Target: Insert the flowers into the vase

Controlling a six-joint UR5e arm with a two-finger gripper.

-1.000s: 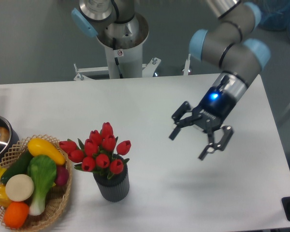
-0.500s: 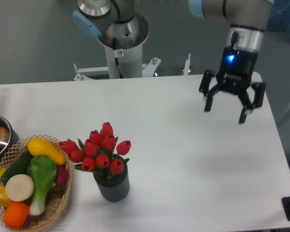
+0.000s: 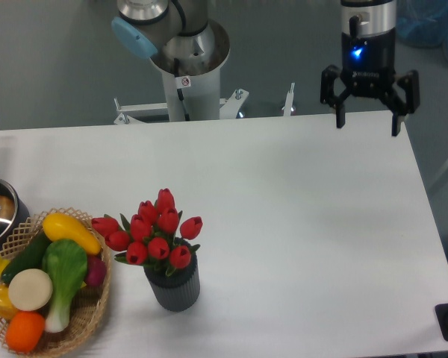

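Since a moment ago our gripper (image 3: 367, 118) has risen from mid-table to the far edge, fingers spread and holding nothing. Nearest us, the flowers (image 3: 154, 231), red buds over green leaves, stand in the ribbed grey vase (image 3: 173, 286) near the front edge. We see a wicker basket (image 3: 86, 317) of toy vegetables (image 3: 51, 277) just left, with bare table (image 3: 299, 246) running back to the gripper.

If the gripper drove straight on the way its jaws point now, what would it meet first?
Probably the bare table near its far edge. The gripper points down at a slant, jaws open and empty; depth is unclear, so it might pass just behind that edge.
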